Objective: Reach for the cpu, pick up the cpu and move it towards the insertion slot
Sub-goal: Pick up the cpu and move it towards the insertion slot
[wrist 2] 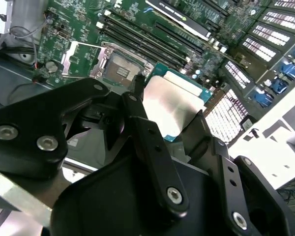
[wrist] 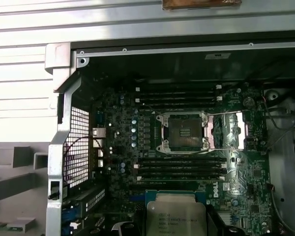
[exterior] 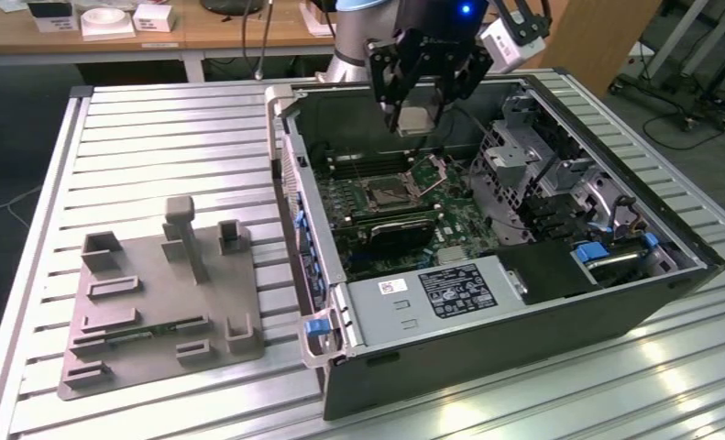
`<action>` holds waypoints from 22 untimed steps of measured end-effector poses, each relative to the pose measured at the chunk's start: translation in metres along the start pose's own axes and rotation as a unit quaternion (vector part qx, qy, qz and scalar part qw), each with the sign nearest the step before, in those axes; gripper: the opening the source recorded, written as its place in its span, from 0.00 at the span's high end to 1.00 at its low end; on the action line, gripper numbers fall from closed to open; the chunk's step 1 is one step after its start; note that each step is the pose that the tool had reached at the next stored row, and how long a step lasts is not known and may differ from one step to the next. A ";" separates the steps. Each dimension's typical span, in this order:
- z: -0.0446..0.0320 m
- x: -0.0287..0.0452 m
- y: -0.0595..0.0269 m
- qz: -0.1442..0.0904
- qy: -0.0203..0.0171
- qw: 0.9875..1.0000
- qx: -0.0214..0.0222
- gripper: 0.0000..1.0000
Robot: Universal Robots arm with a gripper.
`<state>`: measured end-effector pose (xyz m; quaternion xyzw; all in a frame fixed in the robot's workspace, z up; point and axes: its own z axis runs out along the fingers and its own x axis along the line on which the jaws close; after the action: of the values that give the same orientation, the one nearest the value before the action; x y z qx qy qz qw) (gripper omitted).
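My gripper [exterior: 416, 108] hangs over the open computer case, shut on the cpu [exterior: 415, 117]. The cpu is a small square chip with a silvery top and a teal rim, and in both wrist views it sits between my black fingers [wrist 2: 169, 101] [wrist: 176, 216]. The insertion slot [exterior: 387, 192] lies on the green board below the cpu and a little toward the exterior view's left. It is a silver-framed socket with a dark centre [wrist: 183, 132] [wrist 2: 120, 66]. Its latch plate [wrist: 228, 132] stands swung open beside it.
Case walls [exterior: 291, 174] ring the board. Black memory slots [wrist: 179, 96] flank the socket on two sides. A metal drive cage [exterior: 533, 165] stands at the exterior view's right. A grey tray [exterior: 154, 302] with a green memory stick [exterior: 154, 328] lies on the slatted table.
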<state>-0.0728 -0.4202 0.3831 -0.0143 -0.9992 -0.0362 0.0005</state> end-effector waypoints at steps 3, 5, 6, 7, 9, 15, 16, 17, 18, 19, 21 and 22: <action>0.0001 -0.0035 0.0008 0.000 0.000 1.000 0.000 0.45; 0.0001 -0.0058 0.0014 0.000 0.000 1.000 0.000 0.45; 0.0002 -0.0071 0.0017 0.000 0.000 1.000 0.000 0.45; 0.0002 -0.0082 0.0020 0.000 0.000 1.000 0.000 0.45; 0.0002 -0.0106 0.0026 0.000 0.000 1.000 0.000 0.45; 0.0004 -0.0106 0.0032 0.000 0.000 1.000 0.000 0.45; 0.0004 -0.0106 0.0032 0.000 0.000 1.000 0.000 0.45; 0.0004 -0.0106 0.0032 0.000 0.000 1.000 0.000 0.45; 0.0004 -0.0106 0.0032 0.000 0.000 1.000 0.000 0.45; 0.0004 -0.0105 0.0032 0.000 0.000 1.000 0.000 0.45; 0.0007 -0.0104 0.0057 0.000 0.000 1.000 0.000 0.45; 0.0010 -0.0105 0.0083 0.000 0.000 1.000 0.000 0.45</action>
<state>-0.0621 -0.4121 0.3827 -0.0142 -0.9992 -0.0361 0.0006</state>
